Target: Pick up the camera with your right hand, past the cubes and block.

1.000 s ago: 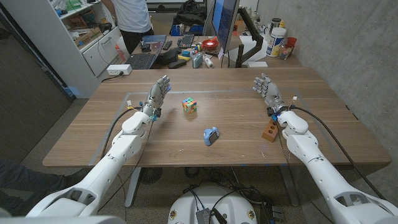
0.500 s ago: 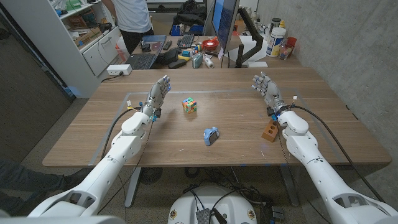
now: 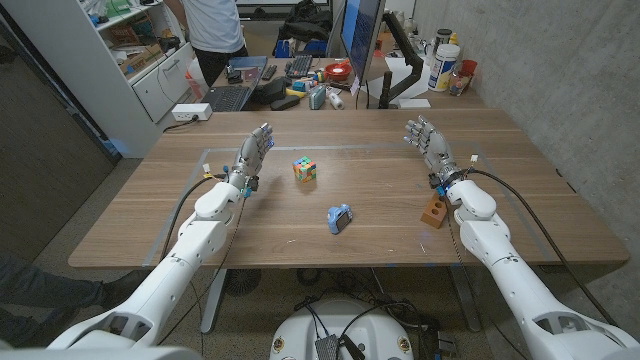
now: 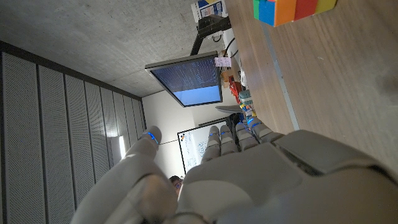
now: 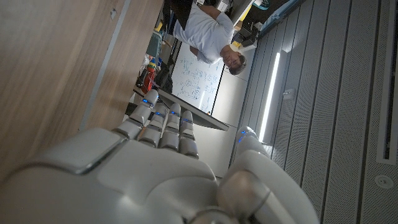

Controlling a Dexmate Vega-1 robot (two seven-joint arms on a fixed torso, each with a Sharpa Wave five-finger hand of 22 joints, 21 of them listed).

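A small blue toy camera (image 3: 339, 218) lies near the middle of the wooden table (image 3: 380, 180). Behind it stands a multicoloured cube (image 3: 304, 169), whose coloured faces also show in the left wrist view (image 4: 293, 10). A brown wooden block (image 3: 434, 211) sits on the right side, just beside my right wrist. My right hand (image 3: 427, 143) is raised over the table's right part, fingers apart, holding nothing, well right of the camera. My left hand (image 3: 255, 150) stands open on the left, a short way left of the cube. Both wrist views show each hand's palm side with straight fingers.
A person (image 3: 214, 28) stands beyond the table's far left corner by a white cabinet (image 3: 160, 80). A laptop (image 3: 232, 93), a monitor (image 3: 362, 35), bottles and clutter crowd the far edge. Thin tape lines (image 3: 330, 147) mark a rectangle on the tabletop.
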